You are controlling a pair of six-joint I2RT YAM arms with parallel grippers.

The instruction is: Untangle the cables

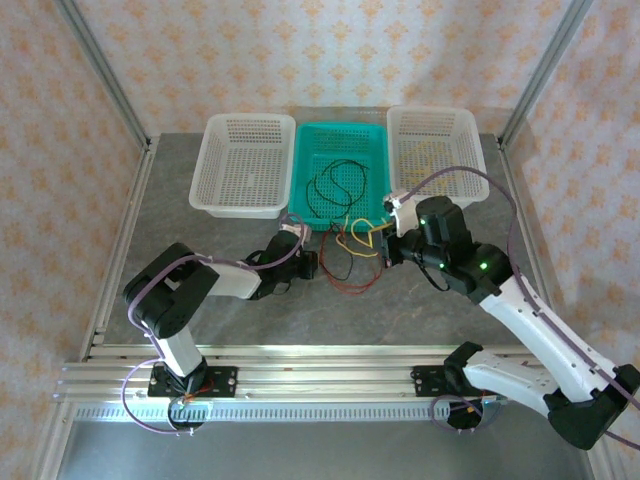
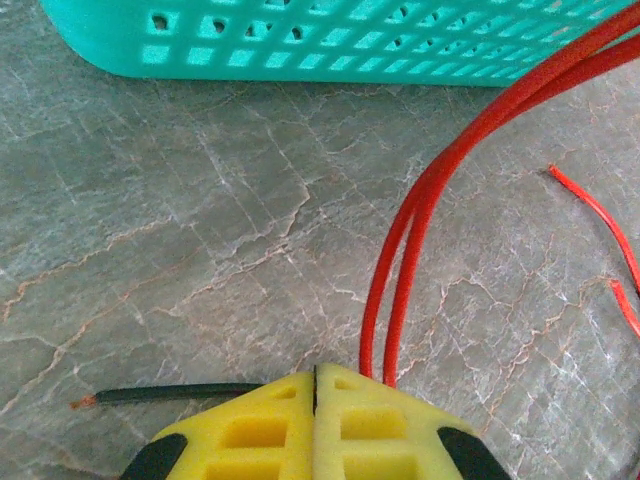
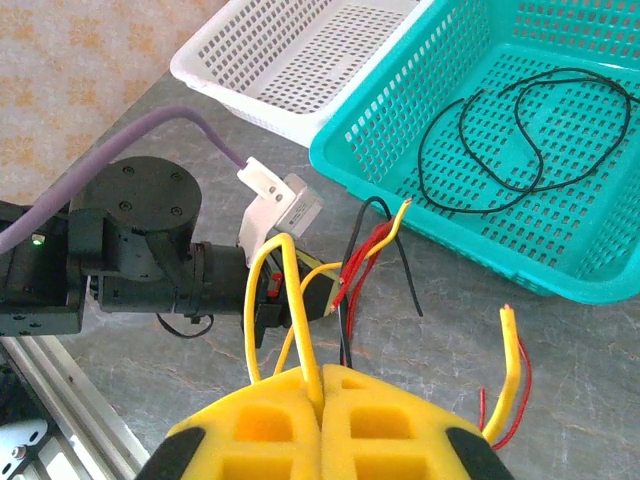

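Our right gripper (image 3: 320,385) is closed, its yellow fingers pressed together on a yellow wire (image 3: 262,270) that rises from the seam in a tall loop. A thin black wire (image 3: 345,335) slips down behind the same fingertips. Our left gripper (image 2: 315,385) is also closed, with its two pads meeting along a thin seam. Two red strands (image 2: 420,200) run side by side down to the edge of one of its fingers and vanish beneath it. A black wire end (image 2: 170,394) with a bare copper tip pokes out from under the other. We cannot tell whether either is actually pinched.

Between the two grippers the cables (image 1: 352,255) lie as one small tangle of red, yellow and black loops. They rest on the grey marbled table (image 1: 200,280), just in front of the teal basket (image 1: 340,127). Loose red ends and one yellow end splay outward from the tangle.

We count three perforated baskets in a row at the far side. They are one teal basket in the middle, a white basket (image 1: 215,170) on the left and another white basket (image 1: 472,135) on the right. A single long black cable (image 3: 470,211) lies coiled in open loops inside the teal one.
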